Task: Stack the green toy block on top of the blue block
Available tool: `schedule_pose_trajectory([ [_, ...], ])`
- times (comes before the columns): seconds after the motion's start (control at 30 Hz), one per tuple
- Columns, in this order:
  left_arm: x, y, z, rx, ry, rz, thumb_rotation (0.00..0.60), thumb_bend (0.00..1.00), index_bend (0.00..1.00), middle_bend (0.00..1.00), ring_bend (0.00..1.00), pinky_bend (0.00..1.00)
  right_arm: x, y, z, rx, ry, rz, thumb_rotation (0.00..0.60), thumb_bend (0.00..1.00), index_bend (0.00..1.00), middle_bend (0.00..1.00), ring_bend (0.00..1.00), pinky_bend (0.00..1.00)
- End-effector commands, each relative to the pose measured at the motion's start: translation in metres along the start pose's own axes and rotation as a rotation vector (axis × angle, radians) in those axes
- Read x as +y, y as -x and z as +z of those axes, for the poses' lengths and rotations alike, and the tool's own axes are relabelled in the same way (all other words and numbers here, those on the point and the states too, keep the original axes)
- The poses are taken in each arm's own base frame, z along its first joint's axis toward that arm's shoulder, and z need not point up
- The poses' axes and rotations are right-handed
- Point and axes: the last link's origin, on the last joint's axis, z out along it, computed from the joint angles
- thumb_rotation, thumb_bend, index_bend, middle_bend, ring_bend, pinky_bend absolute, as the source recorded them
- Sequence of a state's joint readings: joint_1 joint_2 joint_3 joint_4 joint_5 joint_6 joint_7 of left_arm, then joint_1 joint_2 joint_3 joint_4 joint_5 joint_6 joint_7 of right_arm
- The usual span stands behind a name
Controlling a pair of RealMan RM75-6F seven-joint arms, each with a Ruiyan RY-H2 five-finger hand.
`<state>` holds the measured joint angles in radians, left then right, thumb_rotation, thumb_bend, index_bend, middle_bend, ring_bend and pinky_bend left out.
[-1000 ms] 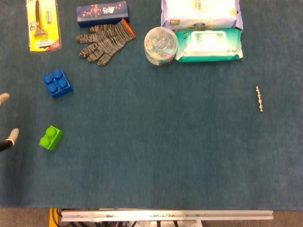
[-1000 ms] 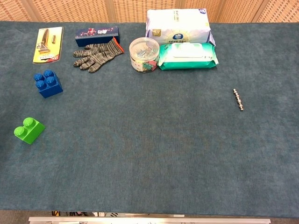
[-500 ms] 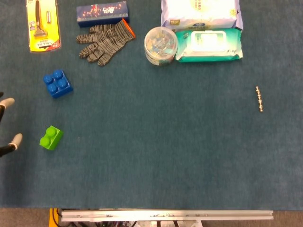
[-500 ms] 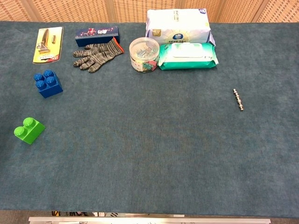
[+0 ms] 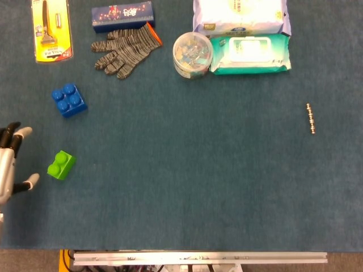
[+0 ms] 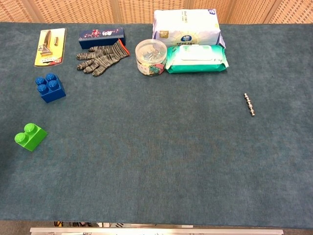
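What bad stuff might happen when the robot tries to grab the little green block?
The left hand is open at the table's left edge, beside the green block but not touching it. Its fingers might nudge the small block away instead of grasping it. The blue block sits loose on the cloth, so pressing the green one onto it off-centre might tip or shift it.

A dark teal felt-covered desk (image 5: 198, 187) carries a bright lime-green plastic toy block (image 5: 60, 165) and, at its 12 o'clock, a royal-blue studded block (image 5: 69, 100). A knit glove (image 5: 125, 47) is mottled grey and black with an orange cuff. The yellow blister card (image 5: 50, 28) holds a black-and-silver razor. The wipes pack (image 5: 251, 54) is mint green with a white lid.
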<state>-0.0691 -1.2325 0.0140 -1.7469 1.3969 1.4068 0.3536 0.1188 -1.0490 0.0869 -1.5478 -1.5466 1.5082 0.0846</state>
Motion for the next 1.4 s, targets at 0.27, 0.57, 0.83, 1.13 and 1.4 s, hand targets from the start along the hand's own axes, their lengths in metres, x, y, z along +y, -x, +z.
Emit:
schedule_pose_trajectory([
  [0.27,0.014,0.016,0.002,-0.048,0.032,-0.005,0.600,0.12,0.19,0.16,0.17,0.11,0.003,0.001,-0.002,-0.005,0.010,0.000,0.600,0.21,0.50,0.52,0.42,0.47],
  [0.57,0.027,0.025,0.014,-0.063,0.083,0.010,0.600,0.12,0.19,0.16,0.17,0.11,0.007,-0.001,-0.005,0.001,0.023,-0.001,0.600,0.21,0.50,0.51,0.42,0.47],
  [0.83,0.033,0.034,0.019,-0.090,0.107,0.024,0.600,0.12,0.18,0.15,0.17,0.11,0.008,-0.001,-0.005,0.002,0.028,-0.002,0.600,0.21,0.50,0.51,0.42,0.47],
  [1.13,0.030,0.041,0.026,-0.112,0.095,0.035,0.600,0.12,0.17,0.15,0.17,0.11,0.009,-0.002,-0.005,0.002,0.031,-0.003,0.600,0.21,0.50,0.52,0.42,0.47],
  [1.4,0.024,0.049,0.035,-0.128,0.061,0.056,0.600,0.12,0.17,0.15,0.17,0.11,0.009,-0.002,-0.005,0.003,0.030,-0.005,0.600,0.21,0.50,0.52,0.42,0.47],
])
